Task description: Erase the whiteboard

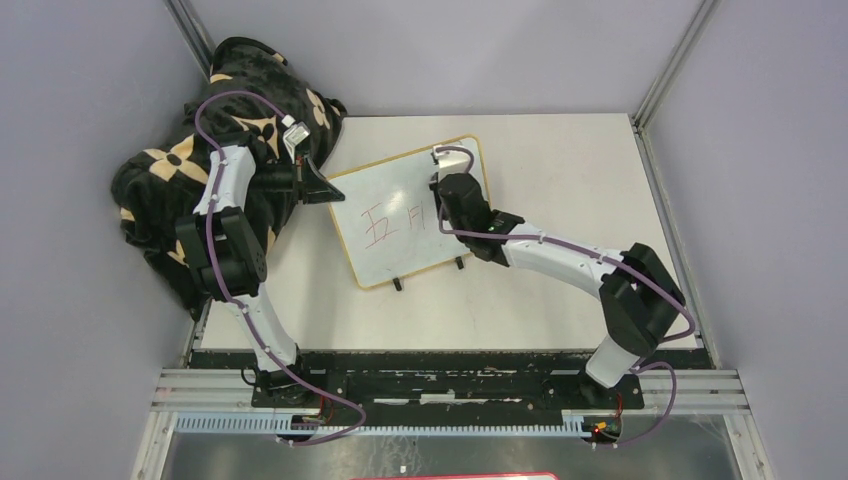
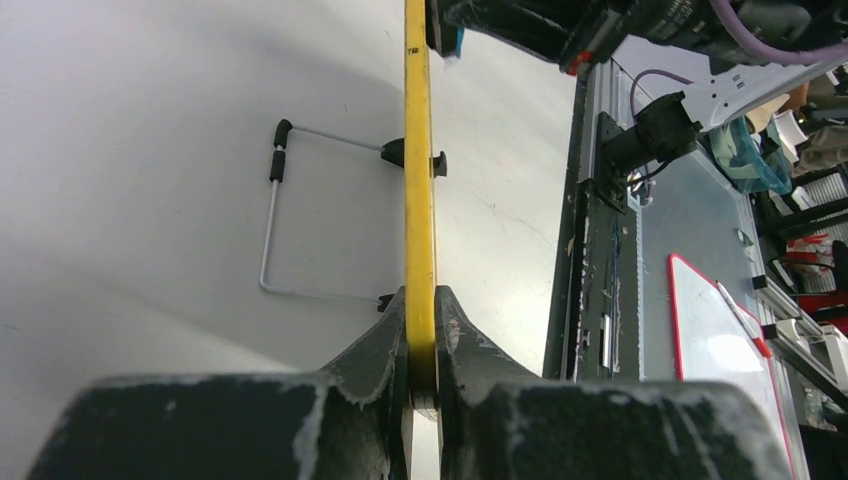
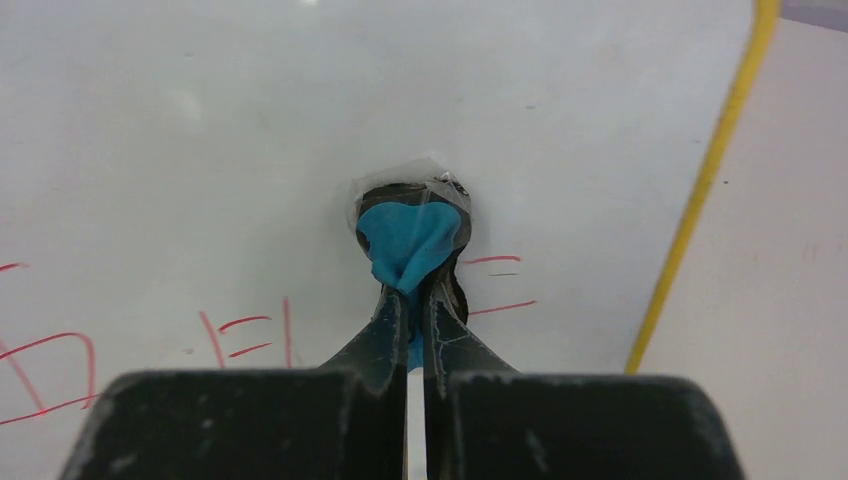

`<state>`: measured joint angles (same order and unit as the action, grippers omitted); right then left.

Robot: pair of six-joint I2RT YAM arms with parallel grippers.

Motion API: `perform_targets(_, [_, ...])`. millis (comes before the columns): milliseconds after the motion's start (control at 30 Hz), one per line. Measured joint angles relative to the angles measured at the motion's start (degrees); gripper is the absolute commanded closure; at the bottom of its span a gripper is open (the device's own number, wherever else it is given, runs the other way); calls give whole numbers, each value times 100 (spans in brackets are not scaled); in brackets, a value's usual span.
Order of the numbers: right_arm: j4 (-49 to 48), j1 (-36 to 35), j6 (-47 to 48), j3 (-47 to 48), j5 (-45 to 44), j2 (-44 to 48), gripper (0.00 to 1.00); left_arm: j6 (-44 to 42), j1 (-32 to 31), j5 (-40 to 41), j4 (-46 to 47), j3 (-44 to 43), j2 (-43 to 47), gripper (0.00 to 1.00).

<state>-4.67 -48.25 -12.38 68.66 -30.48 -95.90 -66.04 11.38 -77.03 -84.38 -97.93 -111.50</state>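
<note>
Your small white whiteboard (image 1: 385,205), yellow-framed with red characters, sits mid-way across the white table (image 1: 570,160). Your left gripper (image 2: 422,335) is clamped on its left frame edge. Your right gripper (image 3: 410,300), over its right part, pinches a small blue pad (image 3: 408,240) against the surface.

Small yellow-framed whiteboard (image 1: 395,215), angled askew, bears red handwritten characters
</note>
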Motion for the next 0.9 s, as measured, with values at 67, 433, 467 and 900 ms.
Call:
perform_targets(67, [-109, 197, -24, -151, -7, 87, 99, 2, -13, -17, -17, 0, -13, 97])
perform_targets(433, [-520, 452, 22, -614, -291, 236, 99, 2, -26, -59, -76, 0, -26, 97])
perform_targets(467, [-531, 496, 20, -649, -328, 245, 99, 2, -26, -59, -81, 0, -26, 97])
perform_targets(900, [-728, 901, -229, -1091, -219, 472, 99, 0, -26, -39, -98, 0, -28, 97])
